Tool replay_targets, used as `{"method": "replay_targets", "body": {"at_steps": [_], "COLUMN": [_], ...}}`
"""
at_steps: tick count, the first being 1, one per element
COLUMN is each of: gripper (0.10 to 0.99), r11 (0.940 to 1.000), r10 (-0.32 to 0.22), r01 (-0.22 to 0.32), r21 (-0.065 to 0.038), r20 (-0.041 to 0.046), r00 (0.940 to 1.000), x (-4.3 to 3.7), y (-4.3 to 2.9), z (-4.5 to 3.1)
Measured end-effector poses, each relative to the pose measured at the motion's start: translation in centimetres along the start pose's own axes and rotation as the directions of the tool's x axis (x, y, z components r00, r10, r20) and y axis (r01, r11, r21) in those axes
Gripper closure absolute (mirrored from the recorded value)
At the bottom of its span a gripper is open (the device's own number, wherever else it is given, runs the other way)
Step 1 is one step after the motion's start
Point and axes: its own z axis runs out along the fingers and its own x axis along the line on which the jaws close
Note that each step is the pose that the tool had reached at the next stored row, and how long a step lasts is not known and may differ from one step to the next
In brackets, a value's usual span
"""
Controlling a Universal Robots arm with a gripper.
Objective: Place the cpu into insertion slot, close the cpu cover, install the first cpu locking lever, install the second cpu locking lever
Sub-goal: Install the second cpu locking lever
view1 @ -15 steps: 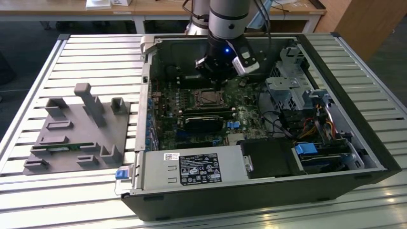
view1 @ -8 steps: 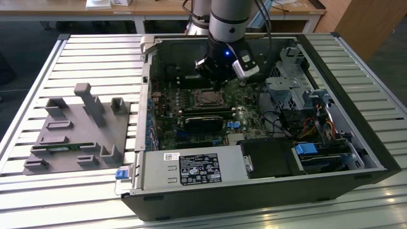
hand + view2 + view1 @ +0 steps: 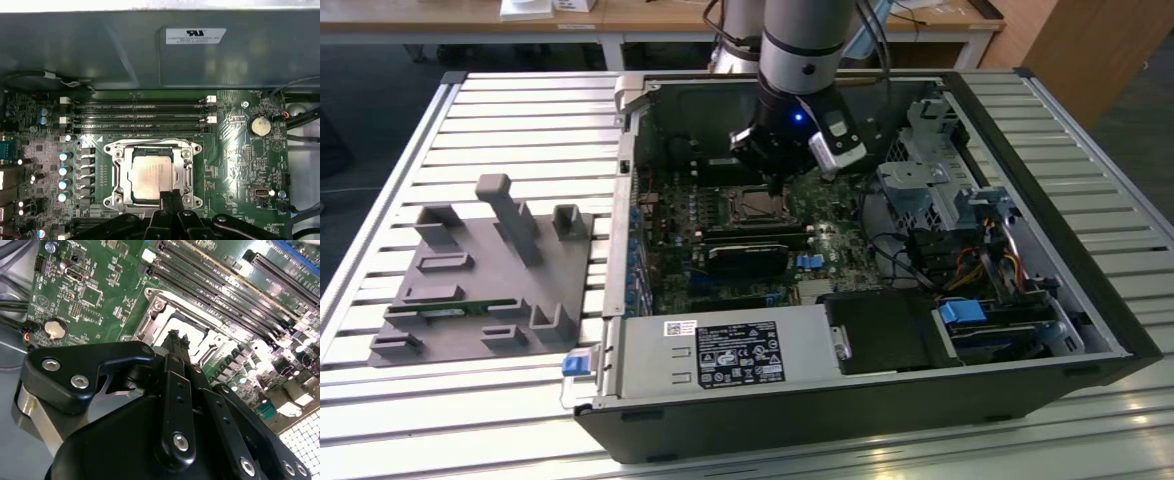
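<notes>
The cpu (image 3: 150,175), a dull silver square, lies in the insertion slot (image 3: 754,205) on the green motherboard. The cpu cover (image 3: 150,146), a thin metal frame with a square window, lies flat around the chip. Thin metal levers run along the socket's sides; whether they are latched cannot be told. My gripper (image 3: 169,196) is shut with nothing between its fingers, and its tips hover at the socket's edge over the cover frame. The second wrist view shows the black fingers (image 3: 172,347) pressed together above the socket. In the exterior view my gripper (image 3: 781,185) hangs just above the socket inside the case.
Long memory slots (image 3: 135,112) run beside the socket, with a coin battery (image 3: 260,126) nearby. The case wall (image 3: 100,50) rises behind the board. A drive cage (image 3: 921,190) and cables sit on the exterior view's right. A grey fixture (image 3: 480,270) stands on the slatted table.
</notes>
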Motion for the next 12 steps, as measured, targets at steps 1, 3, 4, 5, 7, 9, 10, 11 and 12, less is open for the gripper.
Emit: {"method": "replay_targets", "body": {"at_steps": [1,3,4,5,7,9,10,11,12], "gripper": [0.980,0.980,0.980,0.980,0.980,0.980,0.980,0.980,0.980], "r11": [1.0000,1.0000,1.0000,1.0000,1.0000,1.0000,1.0000,1.0000,1.0000], "r10": [0.000,0.000,0.000,0.000,0.000,0.000,0.000,0.000,0.000], "r01": [0.000,0.000,0.000,0.000,0.000,0.000,0.000,0.000,0.000], "r21": [0.000,0.000,0.000,0.000,0.000,0.000,0.000,0.000,0.000], "r20": [0.0000,0.0000,0.0000,0.0000,0.0000,0.0000,0.0000,0.0000,0.0000], "r00": [1.0000,1.0000,1.0000,1.0000,1.0000,1.0000,1.0000,1.0000,1.0000], "x": [0.00,-0.01,-0.01,-0.01,-0.02,-0.03,-0.03,-0.03,-0.04], "y": [-0.06,-0.20,-0.30,-0.42,-0.68,-0.98,-1.12,-1.28,-1.46], "z": [0.00,-0.01,-0.02,-0.02,-0.04,-0.07,-0.07,-0.09,-0.10]}}
